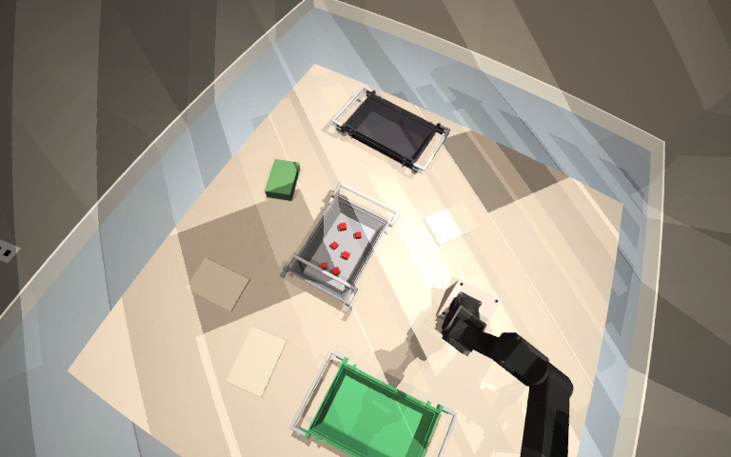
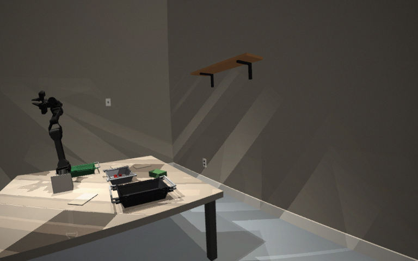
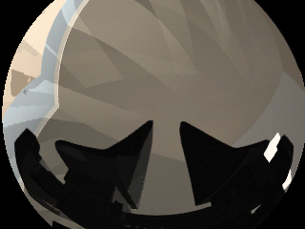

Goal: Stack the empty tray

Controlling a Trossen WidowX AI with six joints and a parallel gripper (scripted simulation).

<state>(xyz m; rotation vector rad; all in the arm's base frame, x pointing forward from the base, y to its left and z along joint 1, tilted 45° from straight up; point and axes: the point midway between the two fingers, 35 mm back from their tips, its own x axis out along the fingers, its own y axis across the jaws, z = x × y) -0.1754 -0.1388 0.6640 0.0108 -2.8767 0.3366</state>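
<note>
Grey tray [image 1: 318, 231] [image 2: 124, 180] with small red blocks [image 1: 345, 255] [image 2: 115, 176] on its floor: on the bench [image 1: 134, 323] [image 2: 197, 192] [image 3: 33, 38], between a green tray [image 1: 377, 409] [image 2: 83, 170] and a black tray [image 1: 396, 127] [image 2: 141, 193]. Neither of those two shows a load

Pincer [image 2: 33, 101] [image 3: 167, 125] high above the bench, well apart from all three trays, tips pointing away from them in the exterior view. The grey tray is far below it and off to one side; the green one also lies lower, well away from the tips. Top view shows part of the black arm [image 1: 546, 414] [image 2: 59, 150], the pincer itself out of frame

Pincer partly open, a narrow gap between the tips, nothing grasped. Wrist view: bare wall behind the gap, no tray between the fingers

Grey tray's bars: the one toward the green tray [image 1: 323, 273] sits in over the blocks' end; the one toward the black tray [image 1: 368, 197] stands out past the rim. No tray rests on them

A green block [image 1: 282, 178] [image 2: 157, 173] lies near the grey tray, apart from it
</note>
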